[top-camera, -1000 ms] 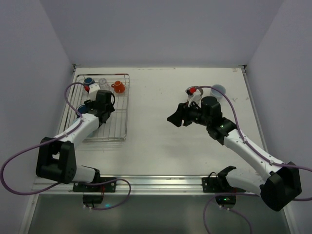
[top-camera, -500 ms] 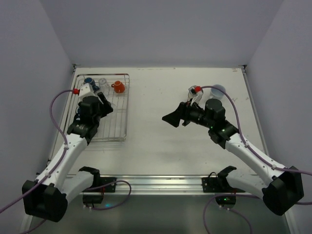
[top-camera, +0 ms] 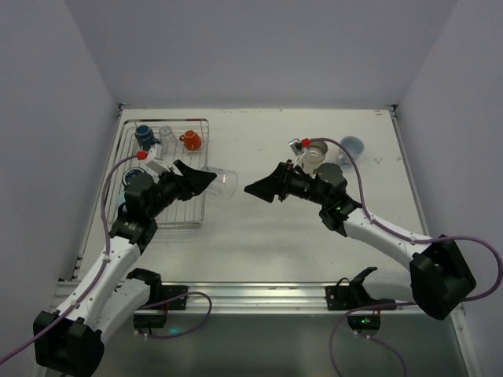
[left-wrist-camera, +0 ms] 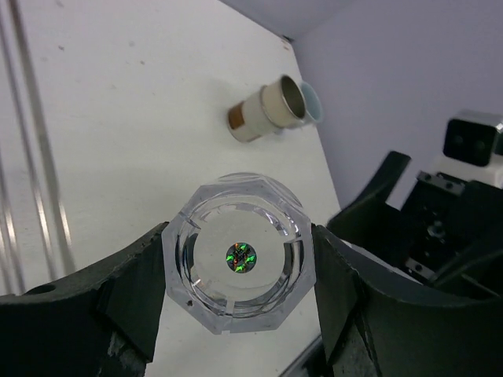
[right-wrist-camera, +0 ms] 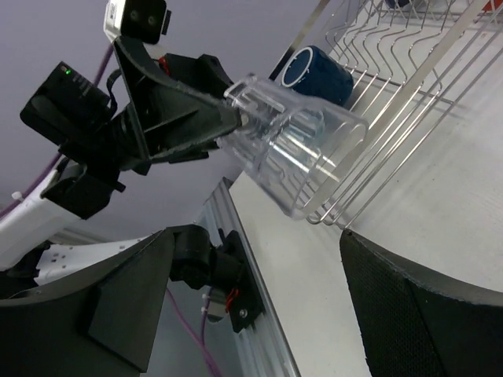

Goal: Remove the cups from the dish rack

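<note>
Left arm: left tool (top-camera: 201, 179) clamped on the clear glass (top-camera: 223, 182), one finger (left-wrist-camera: 118, 290) each side of its faceted base. Glass is held on its side, mouth pointing right, up off the worktop (top-camera: 251, 236), over or just past the right edge of the dish rack (top-camera: 177, 212). Left wrist view looks straight at the base; small shiny sticker at its centre.

Right arm: right tool (top-camera: 263, 187) spread wide, nothing betw. its fingers. It points left at the glass mouth, near it but not touching. In the right wrist view the glass sits ahead of the gap, w/ the left tool gripping its narrow end.

In the rack, far end, left to right: dark blue mug (top-camera: 144, 133), small clear cup (top-camera: 167, 133), orange mug (top-camera: 191, 140). Another dark blue cup (right-wrist-camera: 314, 71) sits in the rack nearer the left arm, seen past the held glass; can't tell how it lies.

Out of the rack, far right part of the worktop: cream cup (top-camera: 317, 154), upright, metallic inside, w/ a light blue cup (top-camera: 351, 147) near it on the right.
</note>
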Available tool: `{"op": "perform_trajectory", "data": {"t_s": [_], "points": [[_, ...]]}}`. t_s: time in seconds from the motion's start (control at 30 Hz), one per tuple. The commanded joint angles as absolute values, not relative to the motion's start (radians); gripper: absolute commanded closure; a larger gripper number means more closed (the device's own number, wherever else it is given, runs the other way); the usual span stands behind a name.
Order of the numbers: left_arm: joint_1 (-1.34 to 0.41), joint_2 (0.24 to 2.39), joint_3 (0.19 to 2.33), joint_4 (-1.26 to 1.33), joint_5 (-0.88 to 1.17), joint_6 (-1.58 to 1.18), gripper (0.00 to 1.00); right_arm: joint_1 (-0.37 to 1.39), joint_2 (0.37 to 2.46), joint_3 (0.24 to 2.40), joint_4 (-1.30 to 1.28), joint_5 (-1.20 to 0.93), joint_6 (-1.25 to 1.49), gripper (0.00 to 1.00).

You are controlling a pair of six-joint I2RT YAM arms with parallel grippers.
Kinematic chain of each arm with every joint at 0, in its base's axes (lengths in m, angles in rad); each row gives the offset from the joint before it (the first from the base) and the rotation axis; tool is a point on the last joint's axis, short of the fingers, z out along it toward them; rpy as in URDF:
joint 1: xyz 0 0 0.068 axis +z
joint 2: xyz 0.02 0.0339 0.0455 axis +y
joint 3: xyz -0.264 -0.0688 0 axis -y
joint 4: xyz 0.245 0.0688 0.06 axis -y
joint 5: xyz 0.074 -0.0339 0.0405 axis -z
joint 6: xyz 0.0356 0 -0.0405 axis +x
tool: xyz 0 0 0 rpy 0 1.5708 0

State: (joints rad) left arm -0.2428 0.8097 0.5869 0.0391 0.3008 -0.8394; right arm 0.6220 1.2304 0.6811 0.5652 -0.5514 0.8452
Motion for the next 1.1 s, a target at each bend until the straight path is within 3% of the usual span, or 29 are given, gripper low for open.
{"op": "perform_trajectory", "data": {"t_s": [0.0, 0.27, 0.37, 0.47, 0.53, 0.67, 0.7, 0.8, 0.9, 1.07], "points": [[-0.281, 0.804, 0.554, 0.32, 0.523, -1.015, 0.82, 0.626, 1.253, 0.676, 0.726, -0.558, 0.899, 0.12], [-0.399, 0.883, 0.515, 0.561, 0.542, -1.083, 0.82, 0.632, 1.287, 0.701, 0.788, -0.569, 0.957, 0.2], [-0.42, 0.894, 0.505, 0.58, 0.511, -1.072, 0.82, 0.638, 1.269, 0.69, 0.844, -0.571, 0.98, 0.32], [-0.429, 0.896, 0.492, 0.584, 0.499, -1.063, 0.79, 0.641, 1.253, 0.689, 0.868, -0.561, 0.989, 0.55], [-0.434, 0.888, 0.482, 0.586, 0.491, -1.051, 0.7, 0.641, 1.244, 0.692, 0.864, -0.552, 0.988, 0.73], [-0.436, 0.864, 0.483, 0.529, 0.48, -1.005, 0.49, 0.641, 1.217, 0.744, 0.694, -0.511, 0.901, 0.93], [-0.436, 0.858, 0.501, 0.505, 0.482, -0.967, 0.35, 0.641, 1.207, 0.776, 0.643, -0.494, 0.875, 0.96], [-0.436, 0.833, 0.566, 0.356, 0.5, -0.838, 0.13, 0.641, 1.167, 0.848, 0.424, -0.411, 0.723, 1.0], [-0.436, 0.783, 0.67, 0.047, 0.451, -0.671, 0.04, 0.643, 1.18, 0.955, 0.089, -0.335, 0.577, 1.0], [-0.436, 0.707, 0.778, -0.282, 0.215, -0.444, 0.01, 0.638, 1.326, 1.132, -0.231, -0.229, 0.402, 1.0]]}}
